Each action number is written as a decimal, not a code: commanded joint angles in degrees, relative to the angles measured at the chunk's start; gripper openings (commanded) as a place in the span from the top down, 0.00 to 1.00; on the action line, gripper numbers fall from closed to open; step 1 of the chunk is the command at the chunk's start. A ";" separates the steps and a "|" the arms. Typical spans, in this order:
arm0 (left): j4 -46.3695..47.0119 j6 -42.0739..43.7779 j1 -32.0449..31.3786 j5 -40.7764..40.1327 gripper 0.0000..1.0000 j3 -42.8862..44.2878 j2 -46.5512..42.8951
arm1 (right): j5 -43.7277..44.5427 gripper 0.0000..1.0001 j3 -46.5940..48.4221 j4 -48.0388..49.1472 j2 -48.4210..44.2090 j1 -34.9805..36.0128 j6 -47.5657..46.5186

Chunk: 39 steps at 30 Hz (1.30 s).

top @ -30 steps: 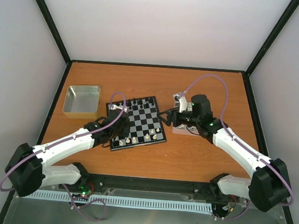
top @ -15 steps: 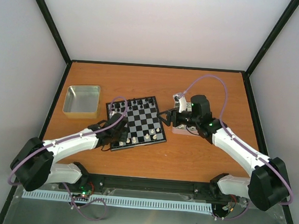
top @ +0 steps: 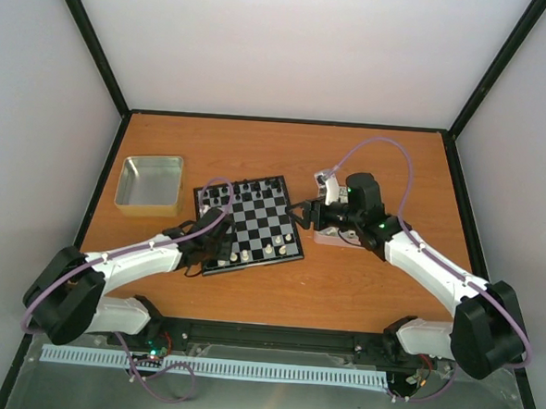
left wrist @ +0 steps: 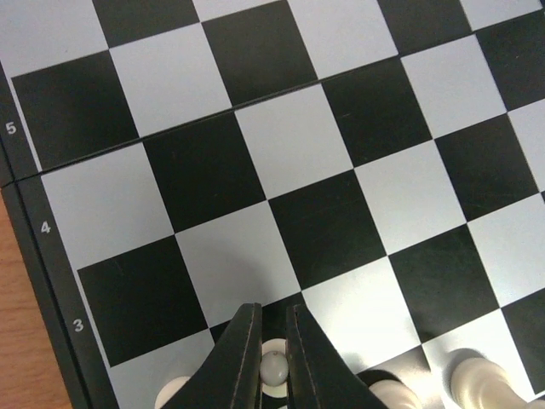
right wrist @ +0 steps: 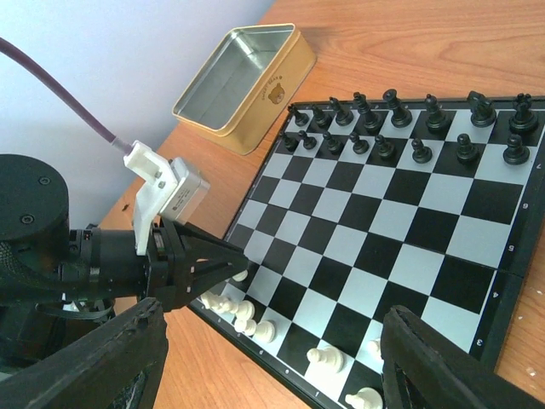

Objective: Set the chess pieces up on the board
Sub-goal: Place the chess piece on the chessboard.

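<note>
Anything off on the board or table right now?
The board sits skewed against the table edge. White chess pieces fill only part of the near rows, several well away from the left fingers, which pinch one. No spill or damage shows.

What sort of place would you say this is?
Probably a lab robot test cell: white panels in black framing enclose a wooden table, with the left arm and right arm bolted at its near edge, by a chessboard.
</note>
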 commanded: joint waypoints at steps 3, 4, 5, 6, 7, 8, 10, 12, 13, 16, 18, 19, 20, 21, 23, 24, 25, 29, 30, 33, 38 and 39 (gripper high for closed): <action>1.74 1.17 0.27 -0.32 0.99 -0.21 0.83 | -0.20 0.31 -0.27 1.66 0.60 -0.28 0.36; 1.79 1.27 0.27 -0.31 0.99 -0.19 0.92 | -0.21 0.31 -0.31 1.66 0.60 -0.27 0.35; 1.86 1.32 0.27 -0.26 0.99 -0.11 1.03 | -0.19 0.31 -0.32 1.66 0.63 -0.27 0.37; 1.90 1.39 0.27 -0.17 0.99 -0.10 1.09 | -0.20 0.31 -0.36 1.66 0.62 -0.29 0.43; 2.05 1.41 0.27 -0.01 0.99 -0.19 1.14 | -0.23 0.31 -0.32 1.61 0.59 -0.27 0.37; 1.96 1.41 0.27 -0.02 0.99 -0.19 1.20 | -0.25 0.31 -0.36 1.58 0.63 -0.27 0.43; 1.63 1.12 0.27 -0.33 0.94 -0.28 1.18 | -0.32 0.31 -0.44 1.70 0.63 -0.27 0.36; 1.47 1.23 0.27 -0.47 0.88 -0.36 1.07 | -0.44 0.31 -0.53 1.94 0.70 -0.27 0.47; 1.27 1.16 0.27 -0.47 0.86 -0.29 1.03 | -0.51 0.31 -0.54 2.01 0.74 -0.27 0.53; 0.42 0.90 0.31 -0.28 0.81 0.41 0.65 | -0.85 0.31 -0.54 2.32 0.96 -0.27 0.68; -0.33 0.84 0.27 -0.10 0.78 1.19 -0.17 | -0.88 0.31 -0.54 2.42 1.06 -0.27 0.71; -0.63 0.85 0.29 0.08 0.77 1.53 -0.78 | -0.91 0.31 -0.55 2.44 1.03 -0.29 0.73; -0.74 0.93 0.27 0.33 0.77 1.90 -1.47 | -0.92 0.31 -0.55 2.53 1.05 -0.29 0.70; -0.80 1.11 0.28 0.73 0.76 2.25 -2.14 | -0.94 0.31 -0.53 2.54 1.07 -0.27 0.70; -1.06 1.15 0.27 1.11 0.75 2.81 -3.17 | -0.92 0.31 -0.62 2.53 1.13 -0.27 0.63; -1.68 1.11 0.27 1.00 0.74 3.49 -3.36 | -0.99 0.31 -0.57 2.54 1.16 -0.32 0.66; -2.22 0.99 0.27 0.82 0.73 4.03 -3.54 | -1.00 0.31 -0.56 2.54 1.11 -0.27 0.70; -3.98 1.02 0.29 0.55 0.68 6.62 -4.90 | 0.41 0.31 -0.46 1.84 0.65 -0.29 0.96; -4.52 0.98 0.27 0.03 0.66 7.31 -5.69 | 1.92 0.31 -0.19 1.04 0.56 -0.32 1.12; -5.68 1.25 0.35 -1.28 0.58 9.57 -8.53 | 12.29 0.32 1.18 -4.08 0.79 -1.24 3.35; -5.87 3.25 0.51 -2.27 0.47 12.36 -16.01 | 26.75 0.35 2.87 -15.61 4.29 -8.37 9.46; -5.29 3.93 0.53 -2.45 0.44 12.55 -17.88 | 28.23 0.36 2.70 -15.84 4.89 -9.04 8.74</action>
